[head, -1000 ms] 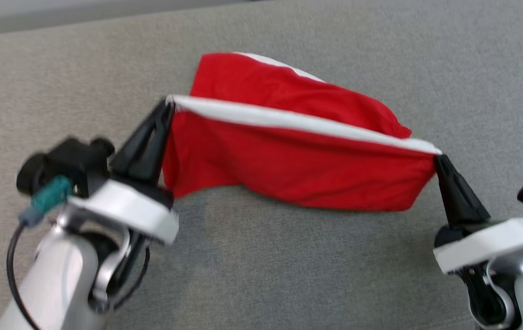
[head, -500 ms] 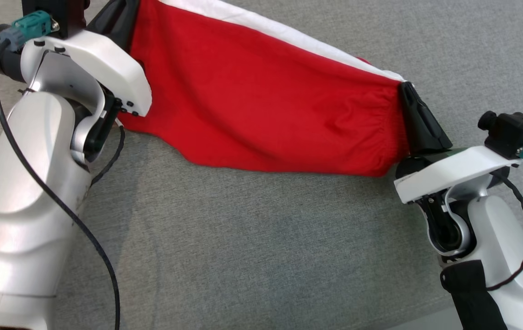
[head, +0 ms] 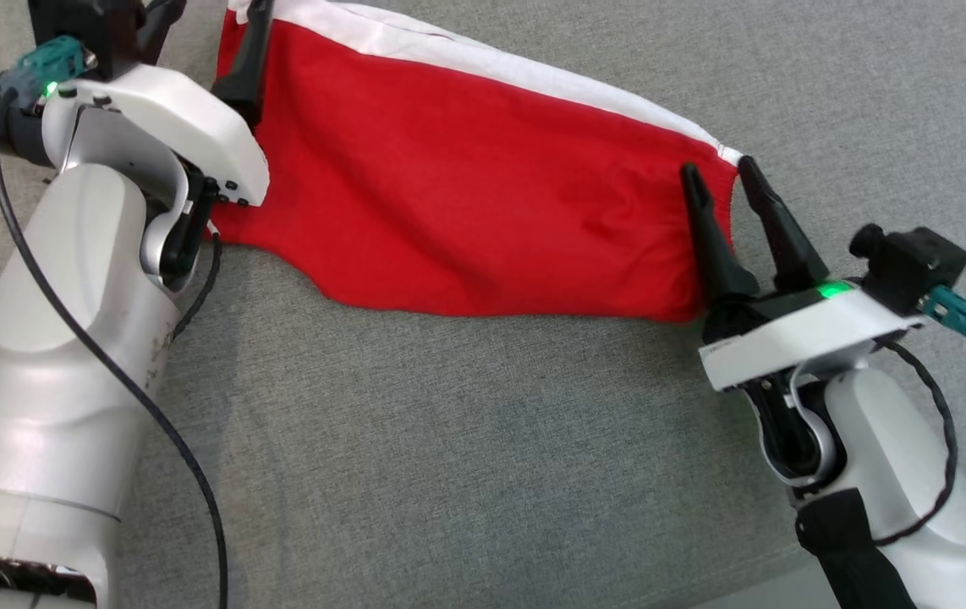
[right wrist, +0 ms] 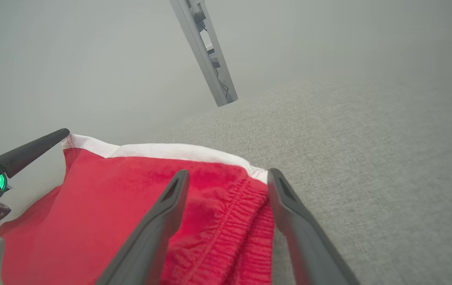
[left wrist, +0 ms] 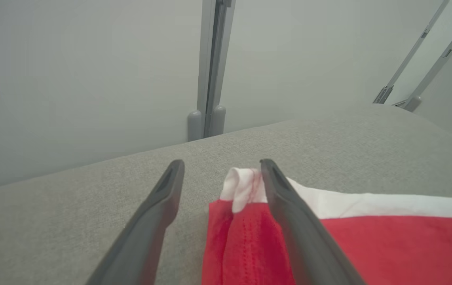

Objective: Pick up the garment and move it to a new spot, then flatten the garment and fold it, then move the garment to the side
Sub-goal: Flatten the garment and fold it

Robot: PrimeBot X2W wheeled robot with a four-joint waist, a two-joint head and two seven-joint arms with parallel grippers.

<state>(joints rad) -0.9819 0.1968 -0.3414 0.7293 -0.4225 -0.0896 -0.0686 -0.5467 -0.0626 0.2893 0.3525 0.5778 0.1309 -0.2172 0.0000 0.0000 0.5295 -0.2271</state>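
Both grippers have let go since half a second ago: they were pinched shut on the garment's (head: 483,186) two white-band corners, and now each has its fingers spread wide and holds nothing. The garment has barely shifted in that time. It lies folded over, fairly smooth, on the grey fabric surface (head: 483,440), towards the far side.

Left gripper (head: 212,13) is at the garment's left end. In the left wrist view the left gripper (left wrist: 221,162) straddles the folded white corner, which lies against its right-hand finger. The red cloth (left wrist: 368,245) runs off to the right.

Right gripper (head: 716,165) is at the right end. One finger is over the red cloth and the other is just outside the white-tipped corner. In the right wrist view the right gripper (right wrist: 228,171) has the gathered elastic hem (right wrist: 230,229) between its fingers, and the garment (right wrist: 103,206) stretches away to the left. There a finger of the left gripper (right wrist: 32,150) touches the far corner.

White band (head: 534,72) runs along the garment's far edge. The near edge is red and wavy.

Room: a broad bare stretch of the surface lies on the near side of the garment, between the two arms, with more bare surface beyond the right end. The surface's near right corner shows at the lower right of the head view. Its far edge shows in the left wrist view, with a pale wall and a grey upright post (left wrist: 210,79) behind it.
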